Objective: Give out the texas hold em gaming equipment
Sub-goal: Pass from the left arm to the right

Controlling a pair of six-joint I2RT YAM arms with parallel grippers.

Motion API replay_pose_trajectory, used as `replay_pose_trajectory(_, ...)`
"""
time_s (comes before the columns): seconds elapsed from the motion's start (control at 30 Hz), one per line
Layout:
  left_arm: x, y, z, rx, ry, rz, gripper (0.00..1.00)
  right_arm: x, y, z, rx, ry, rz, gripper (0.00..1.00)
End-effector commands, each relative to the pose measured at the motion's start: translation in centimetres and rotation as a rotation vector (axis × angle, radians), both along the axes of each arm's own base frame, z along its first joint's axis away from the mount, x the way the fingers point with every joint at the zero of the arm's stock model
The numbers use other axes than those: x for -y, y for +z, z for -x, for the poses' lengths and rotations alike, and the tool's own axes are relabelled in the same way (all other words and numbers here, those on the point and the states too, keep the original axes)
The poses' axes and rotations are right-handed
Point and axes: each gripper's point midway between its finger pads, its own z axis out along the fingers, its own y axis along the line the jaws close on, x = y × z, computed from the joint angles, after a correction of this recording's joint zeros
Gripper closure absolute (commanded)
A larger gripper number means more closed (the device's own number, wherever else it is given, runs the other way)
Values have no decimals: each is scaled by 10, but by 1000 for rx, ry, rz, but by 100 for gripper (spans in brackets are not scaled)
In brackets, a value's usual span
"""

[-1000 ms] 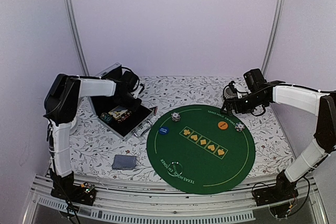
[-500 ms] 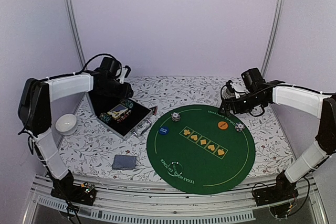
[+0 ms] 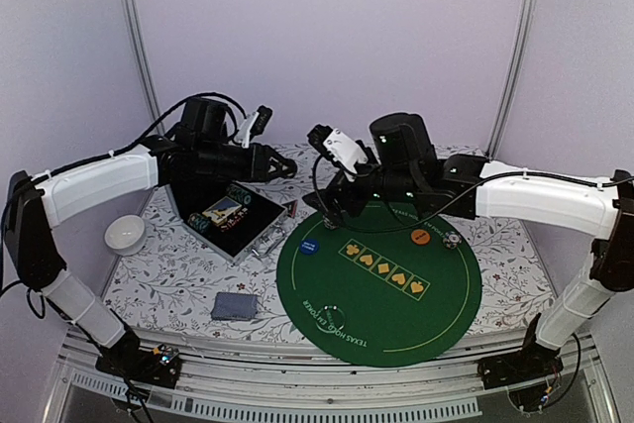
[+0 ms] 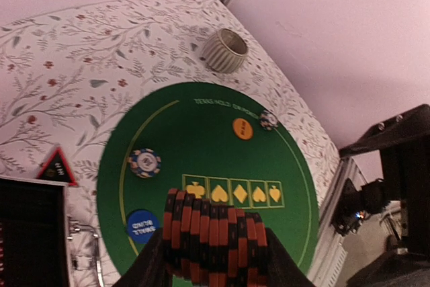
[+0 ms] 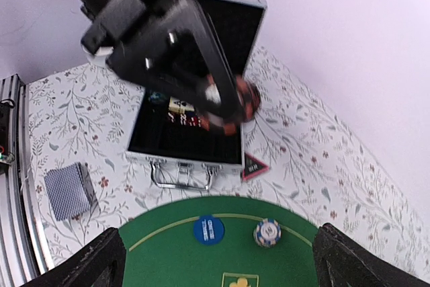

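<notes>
My left hand (image 5: 225, 102) is partly closed on a roll of red-and-black chips (image 4: 215, 236). It grips the roll across its two end faces and carries it on its side, in the air off the far-left edge of the green mat (image 3: 396, 314), by the open case (image 5: 201, 160). My right hand (image 5: 220, 241) is spread as wide as it goes and holds nothing, hovering near that same edge of the mat.

I judge the roll light but treacherous. The discs are hard and slick and only end pressure keeps them together, so any slackening or twist could let the middle ones buckle out. The place to hold it is squarely on the end faces.

Two chip stacks (image 4: 146, 162), a blue disc (image 4: 142, 225) and an orange disc (image 4: 242, 128) lie on the mat. The card deck (image 3: 235, 306) sits on the bench off the mat's near-left edge.
</notes>
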Motion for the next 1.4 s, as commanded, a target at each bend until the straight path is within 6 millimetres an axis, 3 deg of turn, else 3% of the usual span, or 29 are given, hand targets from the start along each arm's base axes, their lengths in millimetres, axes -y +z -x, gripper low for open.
replay_pose_trajectory(0.0, 32, 31, 33, -8, -139, 134, 100, -39, 14, -17, 171, 9, 47, 1)
replay_pose_trajectory(0.07, 36, 33, 39, -9, -154, 139, 100, -46, 10, -22, 187, -6, 78, 1)
replay_pose_trajectory(0.4, 45, 32, 52, -52, -180, 166, 100, -50, 4, -36, 236, -42, 139, 29)
replay_pose_trajectory(1.2, 50, 25, 64, -119, -211, 184, 100, -64, -9, -27, 389, 159, 320, 29)
replay_pose_trajectory(1.27, 50, 25, 64, -119, -211, 184, 100, -64, -6, -28, 398, 157, 320, 36)
replay_pose_trajectory(1.37, 51, 25, 64, -119, -213, 185, 100, -64, -7, -29, 401, 148, 326, 54)
